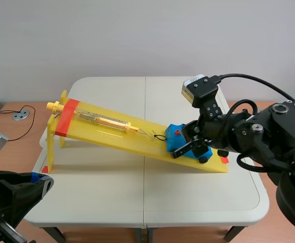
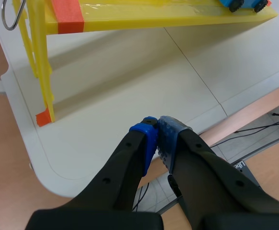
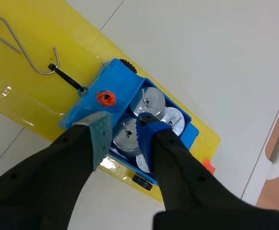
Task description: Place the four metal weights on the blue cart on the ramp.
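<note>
The blue cart [image 1: 176,135] [image 3: 111,81] stands near the low end of the yellow ramp [image 1: 112,136] [image 3: 29,96], hooked to a wire. In the right wrist view several round metal weights lie in it: one [image 3: 151,101] at the far side, one [image 3: 176,120] beside it, one [image 3: 126,139] between my fingers, and another partly hidden under my right finger. My right gripper [image 1: 187,145] [image 3: 125,132] hangs right over the cart, open; one finger [image 3: 101,139] looks to be outside the cart's near wall. My left gripper [image 1: 42,180] [image 2: 156,128] is shut on nothing at the table's near left edge.
A spring scale [image 1: 102,120] lies along the ramp, its hook [image 3: 31,60] linked to the cart. The ramp's raised end stands on thin yellow legs [image 2: 42,72] at the left. A small red peg [image 3: 105,98] sits on the cart's front. The ramp underside [image 2: 153,14] spans ahead of the left gripper.
</note>
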Tool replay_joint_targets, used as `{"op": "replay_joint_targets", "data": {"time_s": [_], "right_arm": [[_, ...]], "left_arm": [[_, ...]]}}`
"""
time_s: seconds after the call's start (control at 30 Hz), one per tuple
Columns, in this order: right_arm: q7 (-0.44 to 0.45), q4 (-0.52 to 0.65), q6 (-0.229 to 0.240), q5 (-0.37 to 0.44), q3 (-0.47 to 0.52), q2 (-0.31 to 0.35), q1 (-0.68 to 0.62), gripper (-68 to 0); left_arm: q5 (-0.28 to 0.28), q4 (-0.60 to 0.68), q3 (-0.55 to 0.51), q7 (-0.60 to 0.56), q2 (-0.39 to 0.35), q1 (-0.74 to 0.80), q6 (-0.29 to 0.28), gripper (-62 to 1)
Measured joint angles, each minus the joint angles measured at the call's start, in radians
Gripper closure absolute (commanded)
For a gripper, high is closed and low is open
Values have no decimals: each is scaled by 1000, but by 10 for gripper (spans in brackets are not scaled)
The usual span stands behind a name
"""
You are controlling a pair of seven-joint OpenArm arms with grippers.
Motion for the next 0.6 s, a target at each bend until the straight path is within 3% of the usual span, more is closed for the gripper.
{"op": "replay_joint_targets", "data": {"time_s": [0.27, 0.43, 0.6], "right_arm": [[-21, 18, 0, 30, 6, 3, -4, -220], [-62, 141, 16, 142, 72, 45, -52, -220], [-84, 271, 63, 264, 222, 116, -150, -218]], "left_arm": [[0, 0, 0, 0, 0, 0, 0, -34], [0, 0, 0, 1, 0, -1, -13, -34], [31, 0, 0, 30, 6, -39, -49, -34]]}}
